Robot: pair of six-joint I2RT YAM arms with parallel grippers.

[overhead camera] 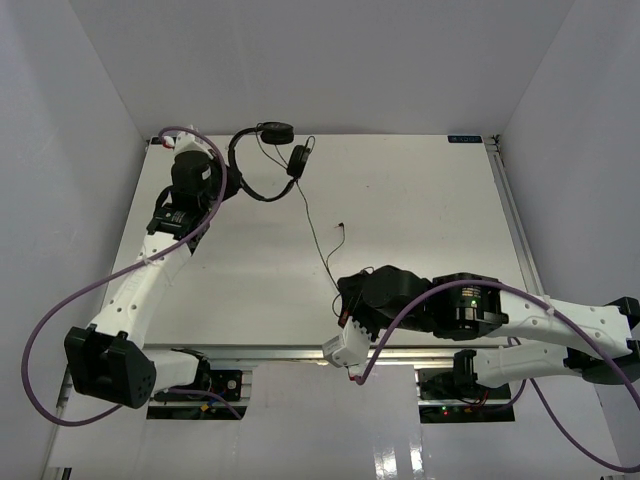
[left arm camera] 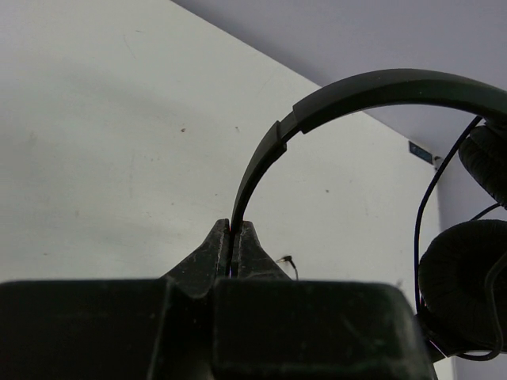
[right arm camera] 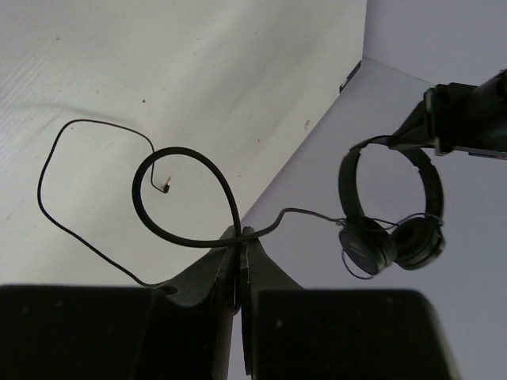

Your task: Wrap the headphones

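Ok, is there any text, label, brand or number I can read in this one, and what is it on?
No text here can be read.
Small blue label at the far edge of the table: its print is too small and blurred to read.
On the headphones: no brand or marking is legible in any view.

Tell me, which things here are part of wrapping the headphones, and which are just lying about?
Part of the job: headphones; their cord; left gripper, shut on the headband; right gripper, shut on the cord.
Just there: purple cables on the arms; white table underneath.
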